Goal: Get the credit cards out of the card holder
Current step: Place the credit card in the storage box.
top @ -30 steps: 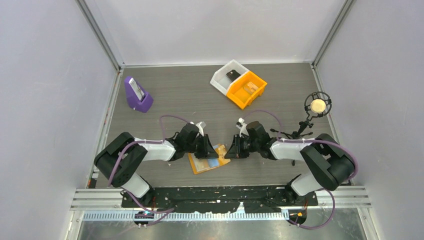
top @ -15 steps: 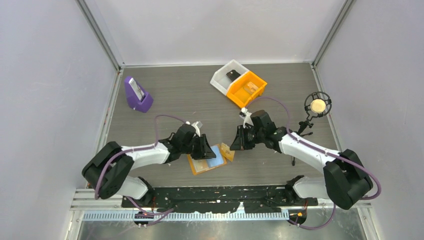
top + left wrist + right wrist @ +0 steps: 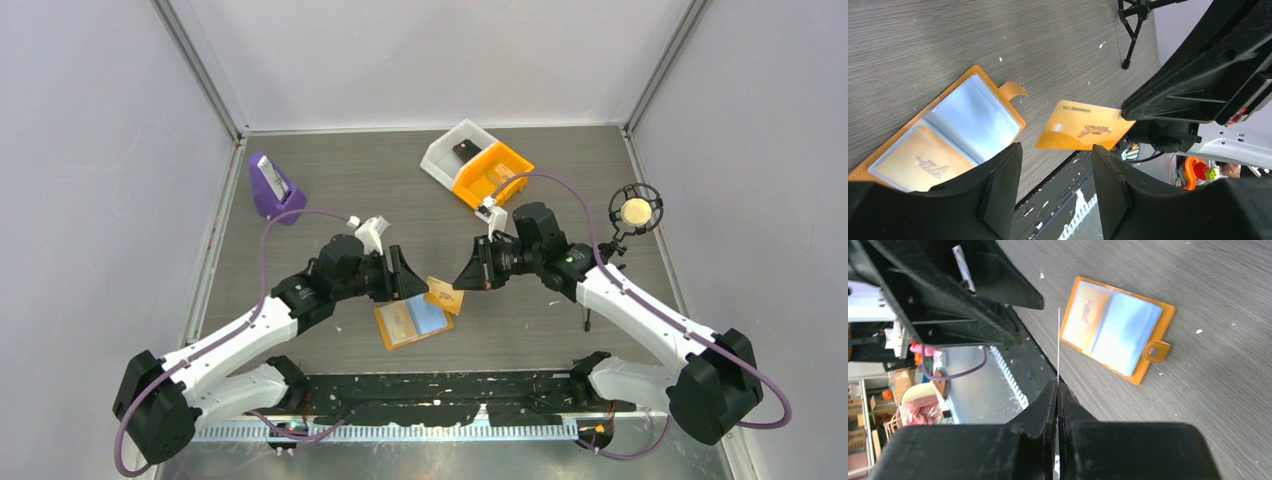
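The card holder [image 3: 412, 322] lies open on the dark wood-grain table [image 3: 340, 190], enclosed by pale grey walls [image 3: 420, 60]. Just beyond it, the right gripper [image 3: 462, 282] pinches 1 orange card [image 3: 443, 295]. Beside that, the left gripper [image 3: 416, 286] gapes, grasping nothing.

I see a grey wood-grain table [image 3: 380, 190], purple stand [image 3: 272, 200] back left holding a pale slab, white bin [image 3: 436, 158] touching orange bin [image 3: 520, 160] at the back, tripod microphone [image 3: 634, 211] on the right
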Robot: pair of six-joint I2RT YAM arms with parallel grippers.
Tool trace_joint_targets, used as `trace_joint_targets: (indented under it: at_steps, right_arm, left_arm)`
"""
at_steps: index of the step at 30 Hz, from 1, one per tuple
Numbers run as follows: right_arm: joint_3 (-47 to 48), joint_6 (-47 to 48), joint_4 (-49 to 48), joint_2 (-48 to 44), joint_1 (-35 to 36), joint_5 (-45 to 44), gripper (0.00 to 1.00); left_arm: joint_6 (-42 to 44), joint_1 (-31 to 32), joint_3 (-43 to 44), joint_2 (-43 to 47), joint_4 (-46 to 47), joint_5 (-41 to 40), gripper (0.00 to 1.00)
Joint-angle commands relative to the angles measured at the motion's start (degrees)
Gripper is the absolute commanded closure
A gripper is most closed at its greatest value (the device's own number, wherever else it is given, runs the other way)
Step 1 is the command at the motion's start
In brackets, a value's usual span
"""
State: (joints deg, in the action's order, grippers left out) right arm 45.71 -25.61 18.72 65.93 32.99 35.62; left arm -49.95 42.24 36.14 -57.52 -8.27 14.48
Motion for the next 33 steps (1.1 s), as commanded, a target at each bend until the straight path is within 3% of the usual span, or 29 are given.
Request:
trace_joint_targets:
  at_steps: [1,10,17,24,33]
  right_arm:
    - [2.35,-0.97,-3.21,-2.88,-0.12,7.52,0.95]
    - [0.35,-4.53,-11.66,-3.04,-0.12,16.22,0.95]
    - [-0.72,-5.58,-15.65,-2.08,-0.12,17.24,0.87]
    - [-3.45,-9.48,-21.86,-2.41,-0.52,18.08,0.83]
    - [-5.30,-11.44,-23.02,-4.38,-4.55,20.26,0.74]
  left_arm:
    - [2.91,-0.38,1.71,2.00,-2.48,2.17,0.44]
    - [-1.00,-0.40,-0.01,3.45,3.98,8.24,0.45]
    - [-7.68,-0.40,-3.89,4.97,13.14,11.92,1.00]
    - [-8.76,-0.49,-5.02,6.93,14.40,11.73,1.00]
    - [-7.63,-0.49,-6.96,8.43,17.94,12.44,1.00]
